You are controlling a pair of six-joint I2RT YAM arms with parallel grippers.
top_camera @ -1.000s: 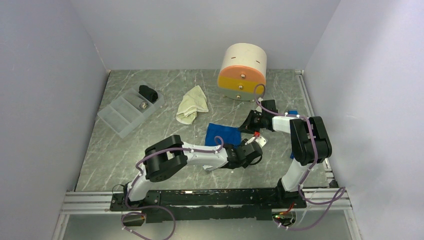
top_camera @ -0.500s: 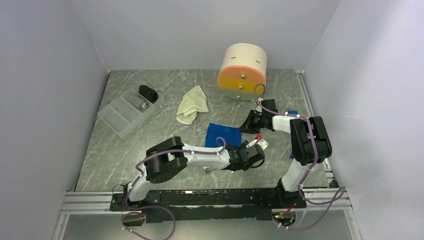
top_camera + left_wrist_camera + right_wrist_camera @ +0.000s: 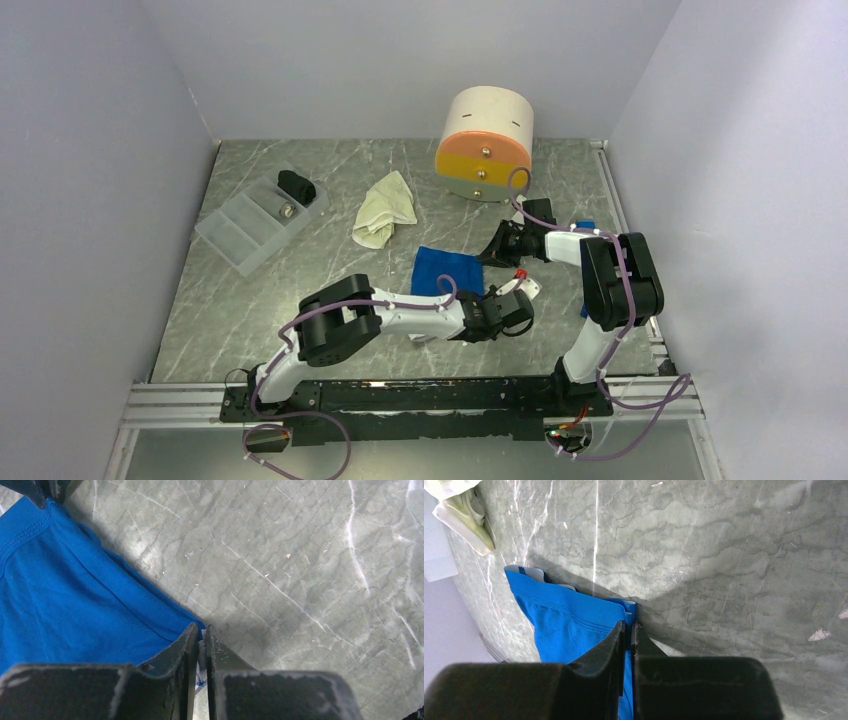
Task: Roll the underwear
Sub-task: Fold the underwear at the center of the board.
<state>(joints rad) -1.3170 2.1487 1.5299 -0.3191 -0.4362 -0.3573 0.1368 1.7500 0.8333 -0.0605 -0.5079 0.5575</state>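
Pinching the near right corner of the blue underwear [image 3: 447, 268], the left claw [image 3: 201, 630] has its fingers pressed together on the cloth. The garment lies on the grey bench [image 3: 250, 310]. At its far right corner, the right claw [image 3: 629, 626] is likewise closed on the white-trimmed edge. Beyond the blue underwear, toward its left, the cream underwear [image 3: 384, 208] lies crumpled, well apart.

My left fingers [image 3: 497, 297] sit at the near right corner of the blue underwear [image 3: 445, 270], my right fingers [image 3: 490, 254] at its far right edge. The cream underwear [image 3: 385, 210] lies beyond it, apart.
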